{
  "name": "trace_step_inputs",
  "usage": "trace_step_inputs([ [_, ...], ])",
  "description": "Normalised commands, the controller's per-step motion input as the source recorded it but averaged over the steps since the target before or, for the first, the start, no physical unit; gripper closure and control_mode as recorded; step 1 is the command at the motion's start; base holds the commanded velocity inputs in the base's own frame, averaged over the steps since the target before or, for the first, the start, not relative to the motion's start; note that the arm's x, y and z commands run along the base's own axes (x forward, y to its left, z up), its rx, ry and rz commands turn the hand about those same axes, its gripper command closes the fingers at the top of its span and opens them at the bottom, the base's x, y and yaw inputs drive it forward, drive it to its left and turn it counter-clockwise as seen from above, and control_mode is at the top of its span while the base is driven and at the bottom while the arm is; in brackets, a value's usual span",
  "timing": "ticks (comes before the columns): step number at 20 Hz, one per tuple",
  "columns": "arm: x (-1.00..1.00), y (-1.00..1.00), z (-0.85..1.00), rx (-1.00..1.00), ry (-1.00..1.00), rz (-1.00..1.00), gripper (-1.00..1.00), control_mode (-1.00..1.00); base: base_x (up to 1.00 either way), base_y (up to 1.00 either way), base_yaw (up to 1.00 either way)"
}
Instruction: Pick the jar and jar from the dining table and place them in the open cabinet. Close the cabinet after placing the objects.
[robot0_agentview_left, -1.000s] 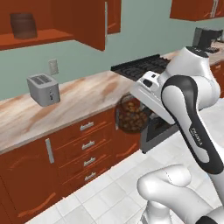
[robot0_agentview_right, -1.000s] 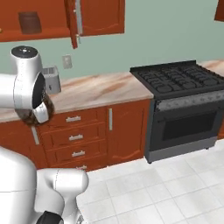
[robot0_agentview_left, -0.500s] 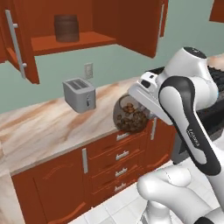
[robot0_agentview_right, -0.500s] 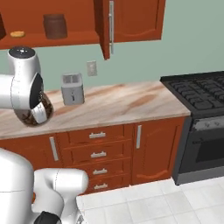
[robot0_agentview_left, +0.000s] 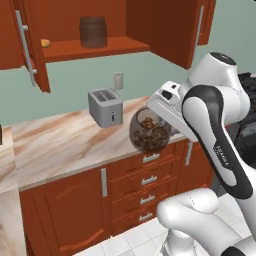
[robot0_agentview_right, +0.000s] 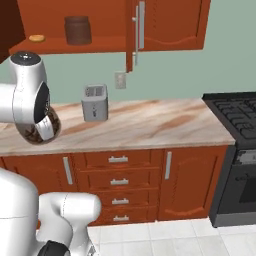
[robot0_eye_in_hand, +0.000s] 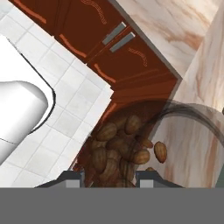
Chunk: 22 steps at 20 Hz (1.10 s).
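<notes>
A rounded glass jar (robot0_agentview_left: 149, 133) (robot0_agentview_right: 36, 131) (robot0_eye_in_hand: 124, 148) with brown nut-like pieces hangs in the air in front of the counter's drawers, and my gripper (robot0_agentview_left: 161, 119) (robot0_eye_in_hand: 109, 177) is shut on it. Its dark fingertips (robot0_eye_in_hand: 73, 176) flank the jar's base in the hand view. The taller smoky-grey jar (robot0_agentview_left: 93, 31) (robot0_agentview_right: 77, 30) stands upright on the shelf of the open cabinet (robot0_agentview_left: 107, 48) (robot0_agentview_right: 80, 46), above and behind the held jar. The cabinet's doors (robot0_agentview_left: 24, 45) (robot0_agentview_right: 136, 31) stand swung outward. I cannot tell which marble top, if any, is the dining table.
A silver toaster (robot0_agentview_left: 105, 107) (robot0_agentview_right: 95, 102) sits on the marble counter (robot0_agentview_left: 55, 145) (robot0_agentview_right: 150, 125) under the cabinet. A small tan item (robot0_agentview_left: 45, 43) (robot0_agentview_right: 36, 38) lies on the shelf's left end. A black stove (robot0_agentview_right: 235, 117) is at the right. White floor tiles (robot0_eye_in_hand: 65, 87) lie below.
The base has moved, so the whole scene slid: the toaster and open cabinet now sit nearer the centre and the stove has shifted aside. The nut jar stays in my gripper.
</notes>
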Motion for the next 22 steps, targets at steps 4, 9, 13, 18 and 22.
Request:
trace_step_inputs([
  [4,0.0,0.0,0.0,0.0,0.0,0.0,1.0,1.0,0.56,-0.08,0.03],
  [9,0.0,0.0,0.0,0.0,0.0,0.0,1.0,1.0,0.71,0.02,0.01],
  [13,0.0,0.0,0.0,0.0,0.0,0.0,1.0,1.0,0.81,0.0,0.1],
  [18,0.0,0.0,0.0,0.0,0.0,0.0,1.0,1.0,0.38,-0.06,0.34],
  [22,0.0,0.0,0.0,0.0,0.0,0.0,1.0,1.0,0.22,-0.11,0.24],
])
